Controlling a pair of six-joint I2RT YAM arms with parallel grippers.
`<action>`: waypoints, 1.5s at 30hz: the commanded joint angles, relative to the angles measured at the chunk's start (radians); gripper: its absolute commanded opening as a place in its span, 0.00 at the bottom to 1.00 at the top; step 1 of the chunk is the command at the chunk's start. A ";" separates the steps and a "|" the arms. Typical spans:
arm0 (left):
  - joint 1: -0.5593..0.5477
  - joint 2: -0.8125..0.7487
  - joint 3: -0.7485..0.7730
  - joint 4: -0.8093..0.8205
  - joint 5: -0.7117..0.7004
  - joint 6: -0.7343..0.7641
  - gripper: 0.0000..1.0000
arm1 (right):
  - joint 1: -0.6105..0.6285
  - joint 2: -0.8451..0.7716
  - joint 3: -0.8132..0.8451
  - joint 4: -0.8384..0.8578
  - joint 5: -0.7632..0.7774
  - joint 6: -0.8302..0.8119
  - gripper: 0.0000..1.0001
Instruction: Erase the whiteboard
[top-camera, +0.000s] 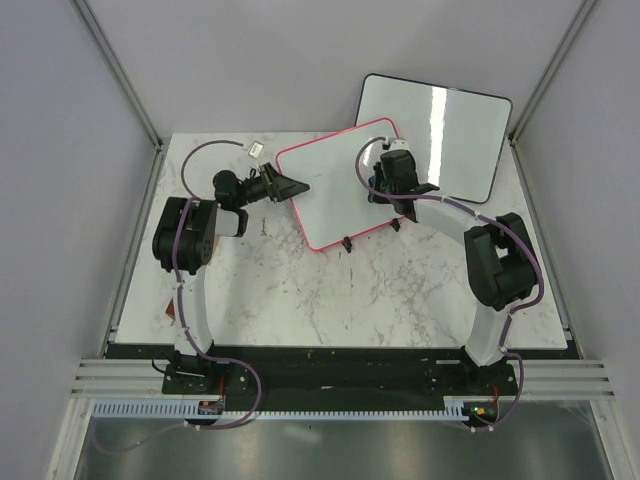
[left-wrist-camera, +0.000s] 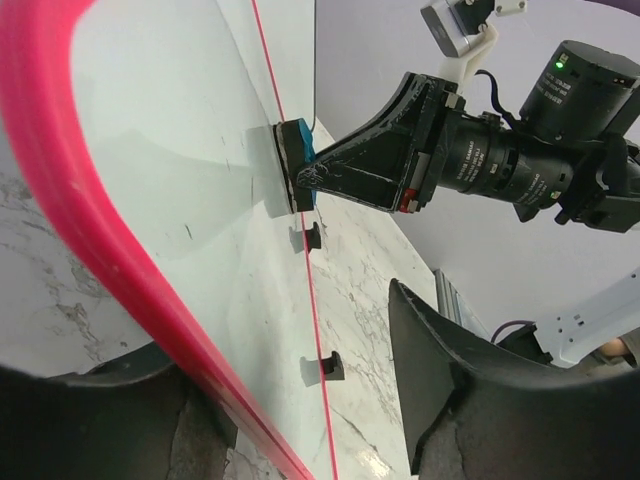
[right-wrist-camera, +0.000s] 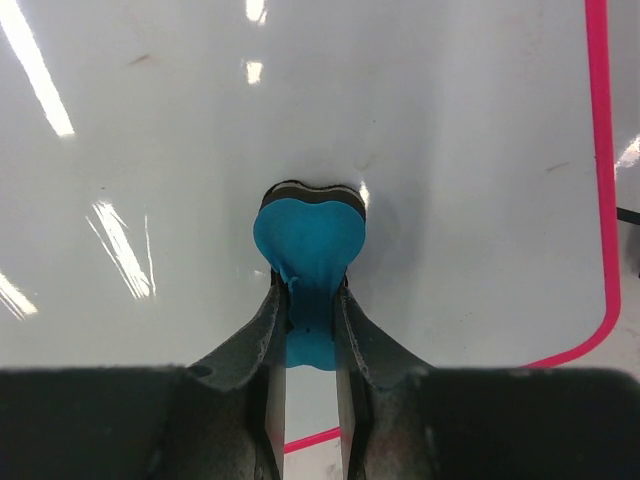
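Right gripper (right-wrist-camera: 305, 300) is clamped on the thin blue tab of the eraser (right-wrist-camera: 308, 235), with the felt pad flat against the whiteboard (top-camera: 325, 200). That's my wiping hand, and pinching the tab lets the pad sit square to the surface. The board is propped at a tilt on its small black feet (left-wrist-camera: 325, 367) toward the back of the marble table (top-camera: 330, 290), just in front of the black-framed board (top-camera: 440, 130). Left gripper (top-camera: 292, 187) sits at the board's left edge with its fingers spread; the pink frame runs between them, not pinched. To me that reads as a bracing spot, there to stop the board sliding when the eraser pushes. The pad is over on the right side of the surface. A few faint dark flecks show elsewhere on the white, so I judge there's wiping left to do. One risk: with nothing clamping the frame, a firm stroke could skate the board.
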 joint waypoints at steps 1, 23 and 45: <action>0.021 -0.095 -0.071 0.369 0.017 0.089 0.64 | -0.035 0.055 -0.096 -0.186 0.075 -0.039 0.00; 0.038 -0.631 -0.677 -0.031 -0.543 0.563 0.95 | 0.136 -0.230 -0.271 -0.155 0.069 -0.013 0.00; -0.631 -0.391 -0.149 -0.846 -0.844 1.080 0.02 | 0.189 -0.603 -0.567 -0.186 0.069 0.124 0.77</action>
